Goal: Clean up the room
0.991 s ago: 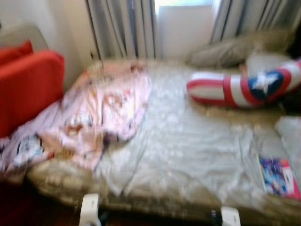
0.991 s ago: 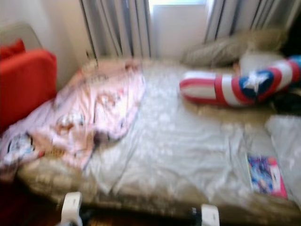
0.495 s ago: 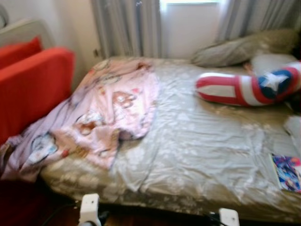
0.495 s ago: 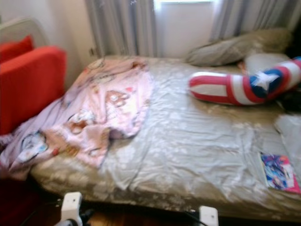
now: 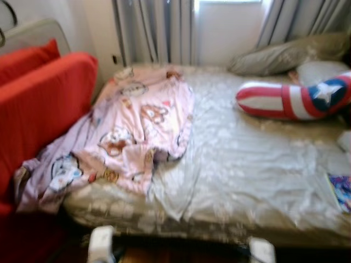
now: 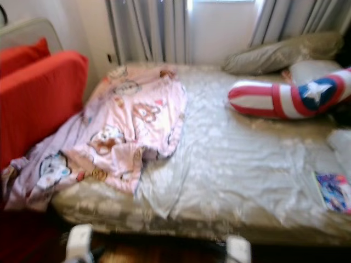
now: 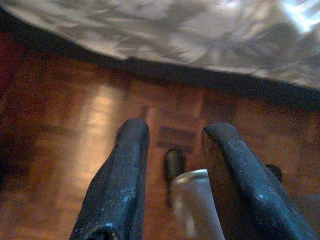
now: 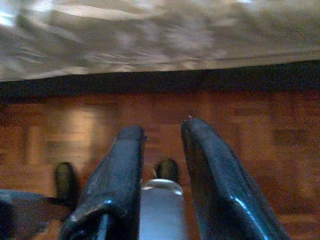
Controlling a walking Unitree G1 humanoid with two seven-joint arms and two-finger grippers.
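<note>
1. Bed point(image 5: 247, 164): pink cartoon-print blanket point(image 5: 131, 131) rumpled on its left side, spilling toward the red sofa point(image 5: 38, 109).
2. Striped star pillow point(image 5: 296, 98) far right; colourful book point(image 6: 334, 192) near right edge.
3. Left gripper point(image 7: 172, 145) and right gripper point(image 8: 162, 137) hang low over the wooden floor point(image 7: 75, 125), fingers released, empty.

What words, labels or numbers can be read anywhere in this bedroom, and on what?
None can be read.
Colourful book on the bed's right edge: cover too blurred to read.
Pink blanket: cartoon pictures, no legible words.
Striped pillow: a white star, no text.
</note>
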